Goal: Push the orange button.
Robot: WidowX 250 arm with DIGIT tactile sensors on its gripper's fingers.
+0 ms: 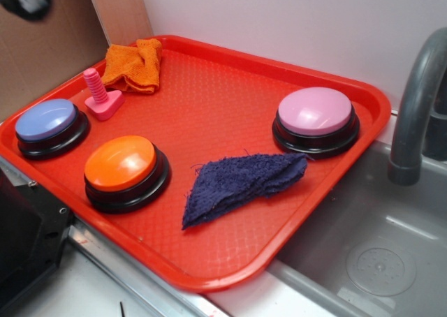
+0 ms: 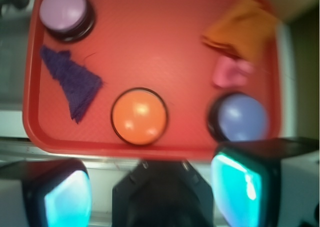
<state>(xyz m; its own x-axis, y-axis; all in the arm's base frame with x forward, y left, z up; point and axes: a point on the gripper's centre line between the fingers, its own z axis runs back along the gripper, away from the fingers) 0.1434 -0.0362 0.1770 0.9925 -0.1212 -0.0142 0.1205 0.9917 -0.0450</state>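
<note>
The gripper (image 2: 150, 189) hangs high above the near edge of the red tray (image 1: 209, 100), looking straight down, its two fingers (image 2: 67, 197) spread wide with nothing between them. The orange button (image 1: 122, 165) sits near the tray's front-left, well below and untouched, between the blue-lavender button (image 1: 47, 121) at far left and a dark blue cloth (image 1: 241, 184) to its right.
</note>
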